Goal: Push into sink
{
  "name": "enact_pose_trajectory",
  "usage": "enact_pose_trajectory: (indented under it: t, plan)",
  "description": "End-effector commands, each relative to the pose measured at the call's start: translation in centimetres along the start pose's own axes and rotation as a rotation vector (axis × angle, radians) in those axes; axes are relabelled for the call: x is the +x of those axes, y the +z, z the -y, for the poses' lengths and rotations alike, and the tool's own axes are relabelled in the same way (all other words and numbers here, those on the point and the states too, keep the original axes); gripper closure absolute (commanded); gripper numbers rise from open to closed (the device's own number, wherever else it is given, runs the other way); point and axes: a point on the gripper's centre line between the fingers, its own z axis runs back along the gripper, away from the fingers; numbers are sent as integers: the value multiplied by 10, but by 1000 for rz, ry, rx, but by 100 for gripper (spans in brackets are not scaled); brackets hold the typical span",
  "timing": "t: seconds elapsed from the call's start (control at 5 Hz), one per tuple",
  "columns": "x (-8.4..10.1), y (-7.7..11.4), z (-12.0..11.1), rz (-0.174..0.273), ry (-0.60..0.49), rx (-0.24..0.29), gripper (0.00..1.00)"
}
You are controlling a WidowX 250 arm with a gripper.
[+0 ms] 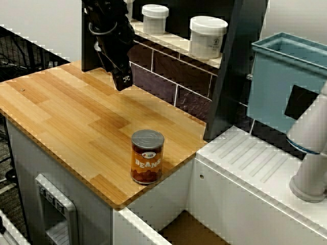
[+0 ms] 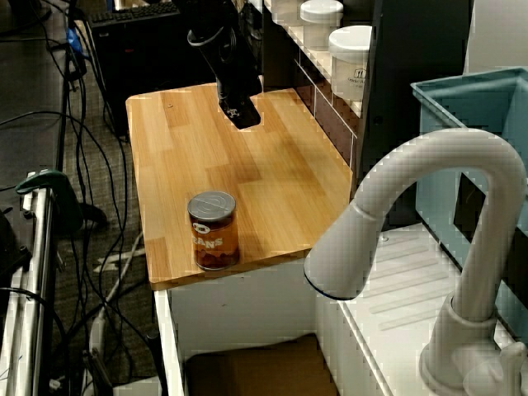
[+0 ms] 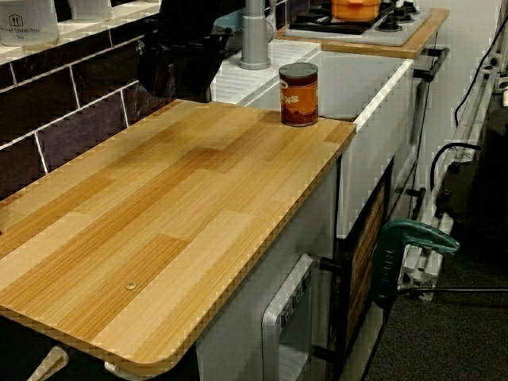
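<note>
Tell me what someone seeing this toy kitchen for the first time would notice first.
Probably the brown bean can with a grey metal lid, standing upright alone at the corner of the light wooden countertop, right beside the recessed white-walled sink. Next, the black robot gripper hanging above the counter's back edge, well away from the can, and the big white curved faucet.

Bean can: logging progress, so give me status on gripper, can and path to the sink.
Gripper above counter's back, empty, jaw state unclear. Bean can upright at counter edge beside sink. Nothing between can and sink.
</note>
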Motion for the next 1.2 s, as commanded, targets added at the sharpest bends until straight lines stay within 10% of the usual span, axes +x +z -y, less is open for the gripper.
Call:
enact_pose_trajectory:
  t: [0.0, 0.4, 1.0]
  plan:
    - [0, 0, 0, 0, 0, 0, 0]
    - [-16, 21, -2, 13, -51, -73, 0]
    - [-41, 33, 72, -10, -164, -31, 0]
